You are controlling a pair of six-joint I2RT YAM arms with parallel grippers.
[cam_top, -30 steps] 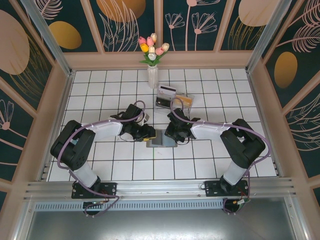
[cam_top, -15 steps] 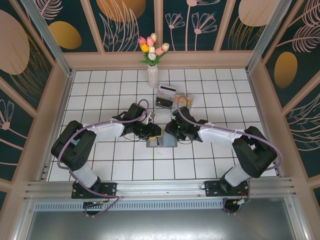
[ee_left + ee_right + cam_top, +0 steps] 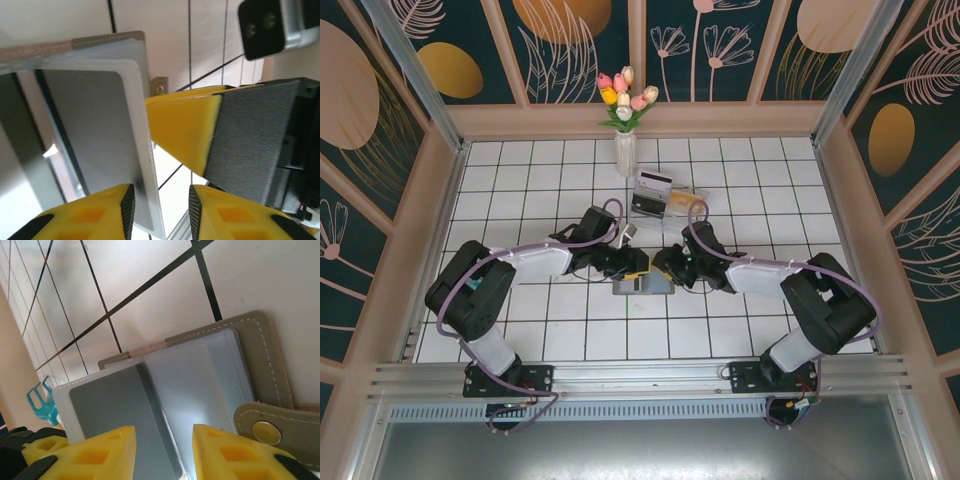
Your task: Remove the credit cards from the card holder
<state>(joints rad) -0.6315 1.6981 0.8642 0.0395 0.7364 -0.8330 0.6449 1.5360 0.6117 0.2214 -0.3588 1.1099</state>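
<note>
The left gripper (image 3: 634,266) lay low over the tiled table (image 3: 510,190), over the middle of the card holder (image 3: 642,285); its jaws stood partly apart. From its wrist camera the rim of a clear sleeve (image 3: 144,165) ran down into the gap beside one finger (image 3: 90,217), with bare tile showing on the other side; nothing was clamped, though the frame cut off the pads. The holder lay opened flat between the two grippers, largely hidden by them from above; a grey card (image 3: 92,145) sat in the sleeve, its face too dim to read; the snap tab (image 3: 265,432) lay at the holder's edge. The right gripper (image 3: 667,268) was just beside the holder, jaws likewise partly apart over the sleeve, gripping nothing visible. Behind stood a vase (image 3: 625,152); right of it stood cards (image 3: 653,187) in clear plastic holders, blurred.
</note>
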